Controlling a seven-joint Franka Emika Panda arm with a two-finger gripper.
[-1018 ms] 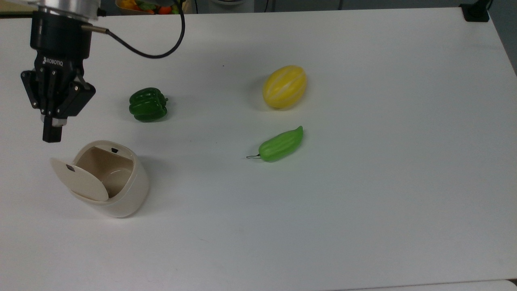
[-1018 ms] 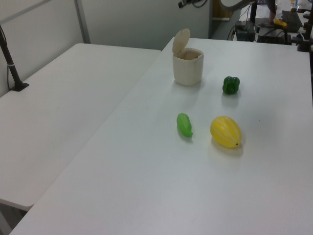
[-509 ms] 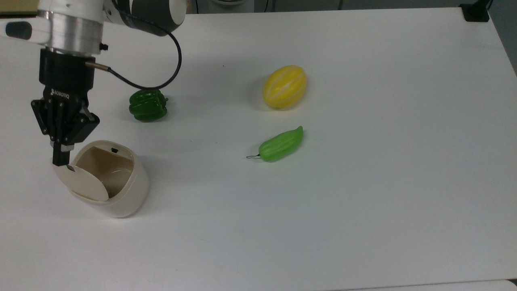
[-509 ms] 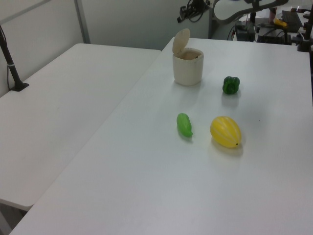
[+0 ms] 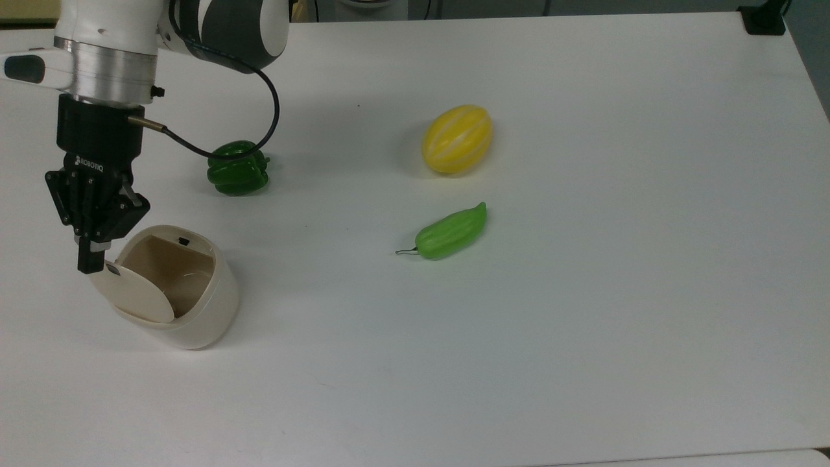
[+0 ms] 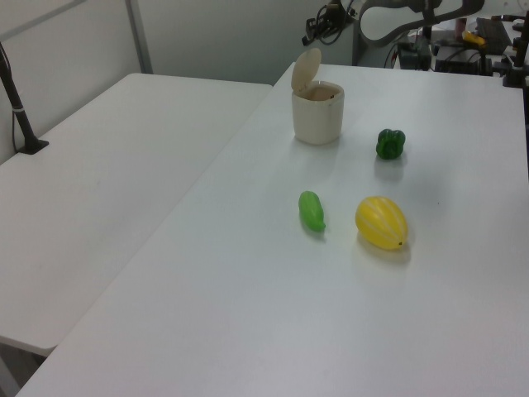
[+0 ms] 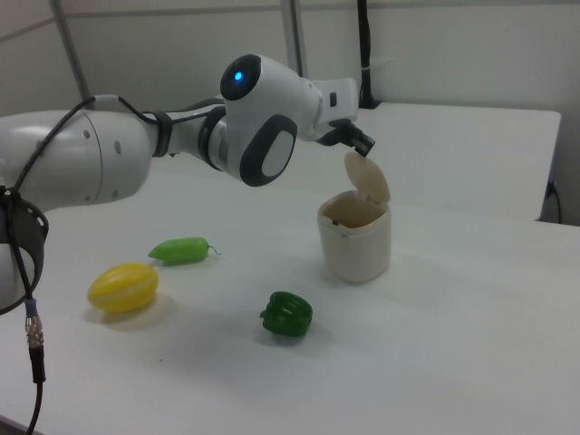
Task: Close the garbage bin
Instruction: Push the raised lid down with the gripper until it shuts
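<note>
Pushing the upright lid down over the garbage bin, lower left of the top view, suits the closed gripper touching its top edge.

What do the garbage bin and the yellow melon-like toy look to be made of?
The garbage bin looks like moulded plastic: smooth cream walls, rounded corners, a soft satin sheen, and a thin flat lid standing open. The yellow toy also looks like plastic, glossier, with bright highlights and pale moulded stripes along its length. Whether either is hard or slightly soft cannot be told by look.
</note>
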